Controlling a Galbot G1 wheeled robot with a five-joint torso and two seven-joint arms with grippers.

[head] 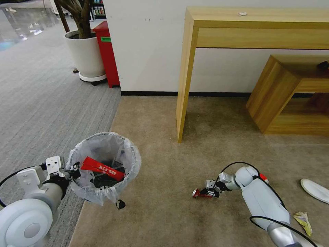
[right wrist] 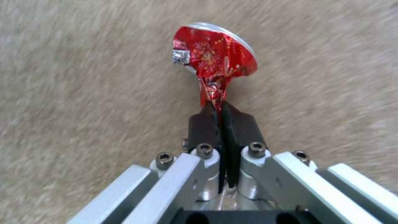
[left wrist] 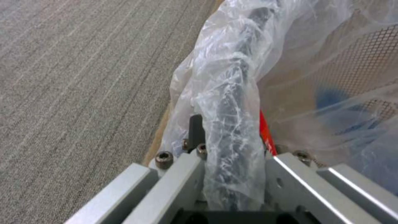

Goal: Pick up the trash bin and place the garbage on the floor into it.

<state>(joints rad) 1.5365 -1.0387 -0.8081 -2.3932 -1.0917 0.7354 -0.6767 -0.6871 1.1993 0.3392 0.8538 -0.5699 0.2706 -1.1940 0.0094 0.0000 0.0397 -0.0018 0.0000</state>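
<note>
The trash bin [head: 104,168], lined with a crinkly white bag, hangs at the left with a red wrapper [head: 102,168] lying inside. My left gripper [head: 73,171] is shut on its bag-wrapped rim [left wrist: 226,130]; a dark finger [left wrist: 196,127] shows outside the rim, and the bin's black mesh wall [left wrist: 365,62] shows through the bag. At lower right, my right gripper [head: 215,192] is shut on a crushed red can [head: 200,193], pinching its flattened end [right wrist: 213,93] just above the beige carpet floor [head: 164,212]. The can's round silver end [right wrist: 219,31] points away from the fingers.
A white slipper [head: 315,190] and a crumpled yellow wrapper [head: 303,221] lie on the carpet at the right. A tall wooden desk leg [head: 183,92] and a low wooden shelf [head: 274,92] stand ahead. A potted plant [head: 85,51] and a red box [head: 108,51] sit by the grey ribbed carpet [head: 44,103].
</note>
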